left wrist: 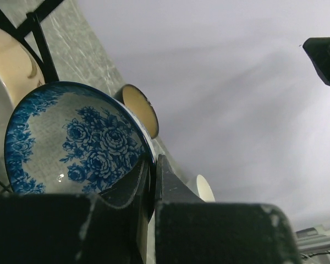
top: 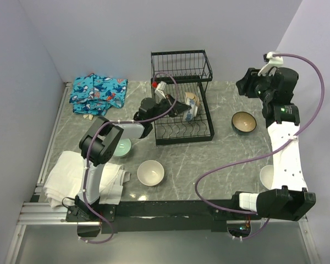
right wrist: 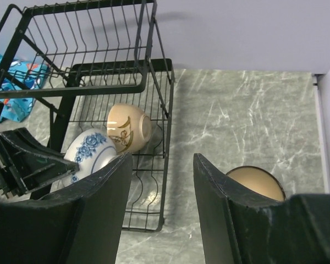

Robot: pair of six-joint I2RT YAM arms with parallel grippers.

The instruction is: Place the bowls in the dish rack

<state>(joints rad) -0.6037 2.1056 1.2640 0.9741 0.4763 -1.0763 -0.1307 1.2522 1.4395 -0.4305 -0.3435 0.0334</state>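
Observation:
The black wire dish rack (top: 181,71) stands at the table's middle back. My left gripper (top: 182,109) reaches into it, shut on the rim of a blue-and-white flowered bowl (left wrist: 71,140), which is tilted on edge. A cream bowl with a brown motif (right wrist: 129,129) lies on its side in the rack just behind it. My right gripper (right wrist: 163,158) hangs open and holds nothing, above the table right of the rack, with a brown bowl (right wrist: 256,181) below its right finger. On the table sit a cream-white bowl (top: 150,172) and a pale green bowl (top: 122,147), partly under my left arm.
A blue patterned cloth (top: 96,93) lies at the back left and a white towel (top: 71,179) at the front left. Another white bowl (top: 267,176) shows half hidden beside my right arm. Walls close in the left, back and right sides.

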